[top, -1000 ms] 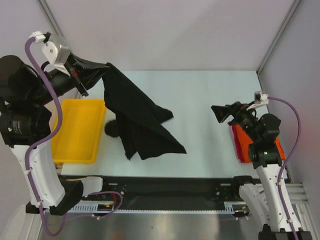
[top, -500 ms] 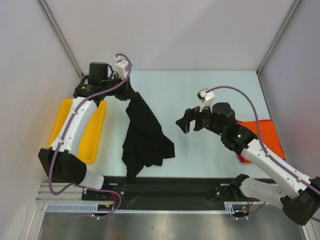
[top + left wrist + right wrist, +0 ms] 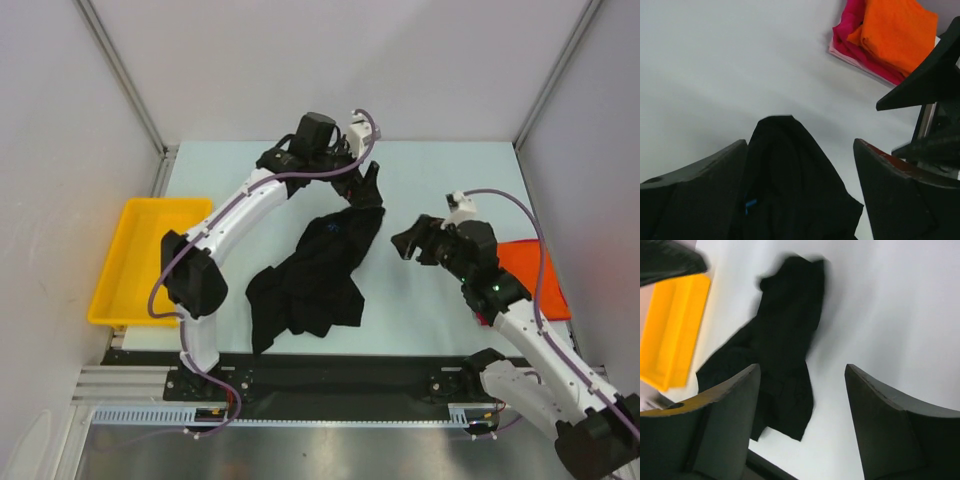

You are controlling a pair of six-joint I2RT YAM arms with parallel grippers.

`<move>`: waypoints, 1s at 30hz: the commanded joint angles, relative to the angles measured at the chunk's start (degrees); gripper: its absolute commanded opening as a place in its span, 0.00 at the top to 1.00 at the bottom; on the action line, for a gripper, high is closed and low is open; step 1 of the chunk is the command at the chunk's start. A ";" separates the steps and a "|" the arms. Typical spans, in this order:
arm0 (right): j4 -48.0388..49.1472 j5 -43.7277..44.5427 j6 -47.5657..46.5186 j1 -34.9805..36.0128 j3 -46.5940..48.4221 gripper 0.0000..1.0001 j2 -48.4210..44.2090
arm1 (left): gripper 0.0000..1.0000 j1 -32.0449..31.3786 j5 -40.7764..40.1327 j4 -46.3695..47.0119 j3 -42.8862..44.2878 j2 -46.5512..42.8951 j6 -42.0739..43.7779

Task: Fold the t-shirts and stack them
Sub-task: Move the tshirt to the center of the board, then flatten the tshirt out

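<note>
Blk tee [image 3: 785, 335] near ylw tray [image 3: 671, 330]

The crumpled black t-shirt [image 3: 318, 275] at mid-table has a small blue print on its cloth. At the right edge, a bright orange t-shirt [image 3: 900, 30] lies on a magenta-pink t-shirt [image 3: 847, 20]. The tray [image 3: 150, 260] at left is solid yellow. The table [image 3: 440, 170] is pale bluish white. The left arm [image 3: 240, 205] and right arm [image 3: 530, 335] are white with black joints.

Matt soft cloth on black t-shirt [image 3: 318, 272], glossy plastic tray [image 3: 138, 262], smooth matt table [image 3: 440, 180] surf.
</note>
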 commanded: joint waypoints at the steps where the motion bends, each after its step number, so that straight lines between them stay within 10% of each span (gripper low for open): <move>1: 1.37 0.84 10.76 -5.63 -4.26 0.28 -5.03 | 0.00 0.62 0.97 -1.69 6.25 1.47 -1.07; 11: -8.48 4.01 12.88 -1.18 -1.03 0.29 6.63 | 0.00 8.96 -7.74 -10.56 -25.52 -27.16 17.35; 17: -2.47 3.05 20.62 -1.26 -4.35 0.31 15.34 | 0.18 10.28 -12.40 -23.75 -50.40 -44.38 25.03; 30: 11.28 -0.21 22.47 -2.84 -1.02 0.47 34.42 | 0.15 10.90 -22.51 -15.95 -65.64 -38.90 26.09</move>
